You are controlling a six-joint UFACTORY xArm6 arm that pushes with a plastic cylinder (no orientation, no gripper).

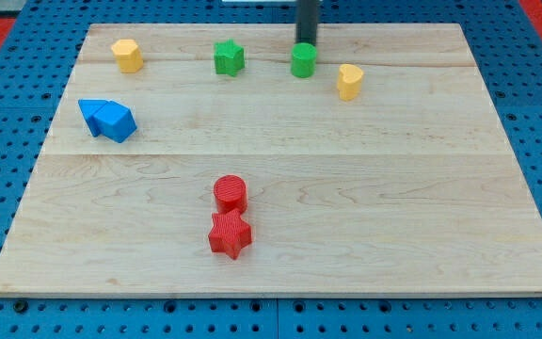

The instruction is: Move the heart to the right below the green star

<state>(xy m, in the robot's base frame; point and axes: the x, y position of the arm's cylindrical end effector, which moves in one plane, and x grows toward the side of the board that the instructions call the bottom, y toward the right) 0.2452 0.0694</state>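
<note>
The yellow heart (349,81) sits near the view's top, right of centre. The green star (229,57) is to its left, near the top edge. A green cylinder (303,59) stands between them. My tip (306,42) is at the view's top, just behind the green cylinder and touching or nearly touching it. It is up and left of the heart and right of the green star.
A yellow hexagonal block (127,55) sits at the top left. Two blue blocks (107,120) lie together at the left. A red cylinder (231,193) and a red star (230,234) sit together at the bottom centre. The wooden board (422,188) rests on a blue pegboard.
</note>
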